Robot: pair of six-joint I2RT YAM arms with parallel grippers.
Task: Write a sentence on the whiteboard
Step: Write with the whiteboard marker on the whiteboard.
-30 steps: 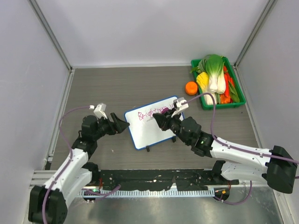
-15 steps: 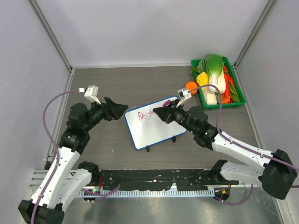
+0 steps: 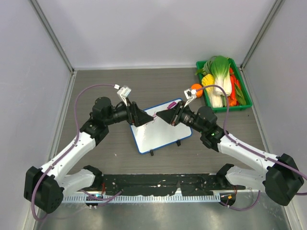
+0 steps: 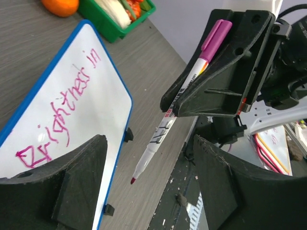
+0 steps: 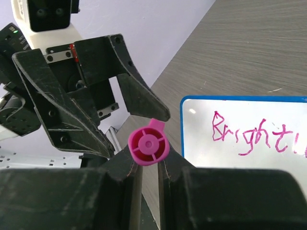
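Note:
The whiteboard [image 3: 162,135] lies on the table on its small black feet, blue-framed. The sentence [image 4: 61,104] on it reads "Brightness in" in pink; its start also shows in the right wrist view [image 5: 249,135]. My right gripper [image 3: 166,116] hangs above the board's far edge, shut on a pink-ended marker [image 4: 189,81], whose pink end [image 5: 148,146] sticks out past the fingers. The marker's bare tip [image 4: 133,180] is off the board. My left gripper [image 3: 140,118] faces it, open, and the marker's tip end reaches between its fingers [image 4: 67,182] without touching them.
A green bin [image 3: 238,106] of vegetables stands at the far right corner, with an orange [image 3: 195,89] beside it on the table. Enclosure walls close in the left, right and far sides. Both arm bases sit on the rail at the near edge.
My left arm has swung from left of the board up and right, over its far left corner. My right gripper has kept the marker up off the board, almost in place.

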